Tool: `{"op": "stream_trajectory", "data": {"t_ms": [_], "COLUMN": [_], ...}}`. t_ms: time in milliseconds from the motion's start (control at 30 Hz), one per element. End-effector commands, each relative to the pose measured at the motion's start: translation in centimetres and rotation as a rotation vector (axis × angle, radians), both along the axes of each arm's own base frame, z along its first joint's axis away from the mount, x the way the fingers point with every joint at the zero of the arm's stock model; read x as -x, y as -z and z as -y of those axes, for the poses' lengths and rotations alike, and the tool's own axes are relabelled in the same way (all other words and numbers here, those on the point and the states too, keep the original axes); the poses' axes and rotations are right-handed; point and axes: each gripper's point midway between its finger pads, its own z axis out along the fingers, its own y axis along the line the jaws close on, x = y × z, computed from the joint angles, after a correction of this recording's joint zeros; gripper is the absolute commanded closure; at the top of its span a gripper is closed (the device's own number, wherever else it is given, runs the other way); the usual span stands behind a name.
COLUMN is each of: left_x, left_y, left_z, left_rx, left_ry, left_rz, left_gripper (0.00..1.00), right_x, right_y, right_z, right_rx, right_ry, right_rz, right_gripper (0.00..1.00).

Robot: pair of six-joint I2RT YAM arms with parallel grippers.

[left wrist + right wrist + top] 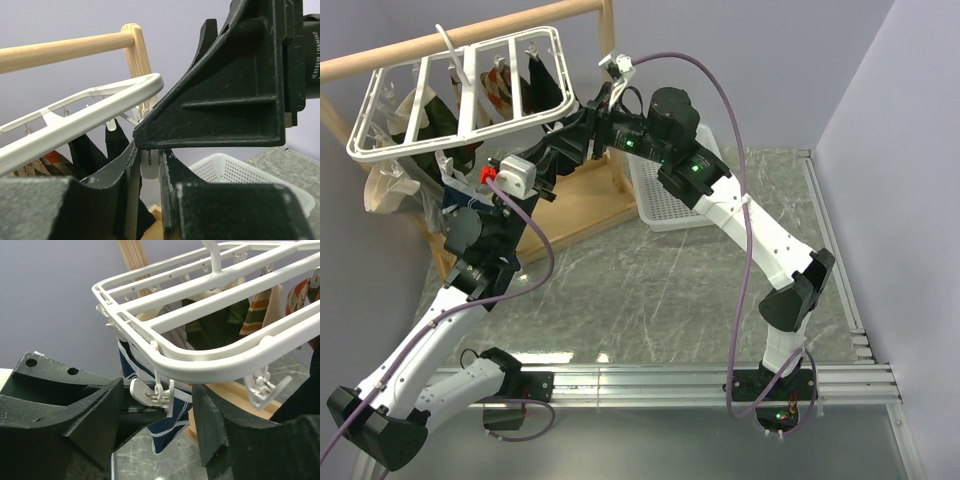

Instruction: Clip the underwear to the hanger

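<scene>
Overhead, the hanger [468,85] hangs from the rail [470,35]. The underwear [452,193] is a navy scrap under its near edge, and the clipping is hidden from here. From the left wrist, my left gripper [149,172] stands narrow around a clip [149,162], pinching it, I judge. Only the right wrist shows the underwear hanging behind that clip, with my right gripper [157,396] wide astride it. I can't tell whether the clip bites yet; that, and letting go, is left.
</scene>
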Motion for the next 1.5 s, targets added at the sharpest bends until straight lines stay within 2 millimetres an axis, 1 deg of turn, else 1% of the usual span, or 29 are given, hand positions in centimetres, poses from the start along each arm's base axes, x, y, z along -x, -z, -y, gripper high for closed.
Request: {"op": "stream_trajectory", "data": {"t_ms": [0,100,133,167,233,267,300,333,367,433,467,500,533,600,633,667,700,733,800,833,933,967,1067,1133,1167,1233,1267,1300,1467], "left_x": [1.3,1.3,1.3,1.4,1.6,1.8,2.0,2.5,2.8,3.7,4.5,5.3,6.3,7.9,8.8,9.9,11.0,11.9,12.8,14.0,14.5,14.7,13.2,12.1,10.8,9.8,8.9,7.9,6.8], "left_y": [-1.8,-1.6,-1.5,-1.6,-1.8,-1.4,-1.3,-2.1,-0.9,-0.5,-1.1,0.9,0.2,0.8,2.8,2.4,3.0,5.6,6.5,8.4,12.2,14.3,16.9,17.1,17.8,17.4,18.0,17.6,21.8], "left_z": [0.2,0.4,0.4,0.4,0.1,0.0,-0.1,-0.5,-0.5,-0.9,-1.1,-1.3,-1.6,-1.7,-1.7,-2.0,-1.5,-1.6,-1.7,-2.3,-2.6,-3.1,-4.2,-4.3,-4.2,-3.4,-3.5,-2.6,-2.3], "left_rx": [-0.007,-0.02,-0.022,-0.028,-0.029,-0.043,-0.045,-0.04,-0.065,-0.09,-0.097,-0.145,-0.159,-0.21,-0.277,-0.349,-0.402,-0.477,-0.602,-0.695,-0.879,-0.961,-1.054,-1.09,-1.102,-1.105,-1.128,-1.122,-1.301], "left_ry": [0.04,0.048,0.048,0.047,0.043,0.042,0.042,0.039,0.046,0.056,0.063,0.078,0.088,0.118,0.144,0.153,0.207,0.239,0.274,0.307,0.377,0.4,0.345,0.313,0.28,0.264,0.219,0.187,0.07], "left_rz": [0.045,0.036,0.032,0.025,0.013,-0.017,-0.032,-0.033,-0.094,-0.141,-0.14,-0.223,-0.227,-0.262,-0.332,-0.308,-0.315,-0.402,-0.43,-0.498,-0.622,-0.702,-0.822,-0.839,-0.897,-0.906,-0.938,-0.9,-0.97], "left_gripper": [0.95,0.9,0.87,0.76,0.67,0.58,0.54,0.51,0.47,0.42,0.39,0.37,0.36,0.34,0.34,0.3,0.3,0.3,0.3,0.31,0.31,0.3,0.27,0.27,0.21,0.18,0.17,0.17,0.16], "right_x": [1.0,1.1,1.0,1.1,1.1,0.9,0.9,0.9,0.7,0.7,0.5,0.5,0.4,0.1,0.1,0.0,0.0,0.0,-0.1,-0.3,-0.4,-0.3,-0.4,-0.5,-0.5,-0.6,-0.6,-0.6,-0.8], "right_y": [-2.6,-2.8,-2.8,-3.0,-2.9,-2.8,-2.6,-2.7,-2.5,-2.6,-2.5,-2.5,-2.3,-2.2,-2.1,-1.9,-2.0,-2.0,-2.0,-1.9,-1.7,-1.7,-1.6,-1.7,-1.7,-1.9,-1.9,-2.2,-2.7], "right_z": [0.4,0.3,0.3,0.3,0.4,0.4,0.3,0.4,0.4,0.4,0.4,0.5,0.4,0.4,0.4,0.3,0.3,0.3,0.2,0.2,0.2,0.2,0.2,0.4,0.4,0.5,0.6,0.7,0.8], "right_rx": [-0.049,-0.05,-0.049,-0.051,-0.05,-0.048,-0.046,-0.047,-0.044,-0.044,-0.043,-0.043,-0.042,-0.043,-0.041,-0.04,-0.042,-0.042,-0.044,-0.043,-0.04,-0.04,-0.04,-0.04,-0.04,-0.043,-0.045,-0.051,-0.064], "right_ry": [0.004,0.004,0.011,0.01,0.018,0.021,0.019,0.022,0.027,0.031,0.034,0.035,0.036,0.041,0.041,0.04,0.04,0.041,0.04,0.043,0.046,0.044,0.048,0.052,0.055,0.066,0.067,0.072,0.093], "right_rz": [0.05,0.06,0.061,0.065,0.062,0.059,0.056,0.057,0.054,0.055,0.051,0.05,0.045,0.039,0.034,0.032,0.03,0.026,0.024,0.02,0.017,0.017,0.018,0.019,0.019,0.017,0.016,0.018,0.011], "right_gripper": [0.38,0.49,0.59,0.65,0.79,0.83,0.89,0.91,0.93,0.98,1.0,1.0,1.0,1.0,1.0,1.0,1.0,1.0,1.0,1.0,1.0,1.0,1.0,1.0,1.0,1.0,1.0,1.0,1.0]}}
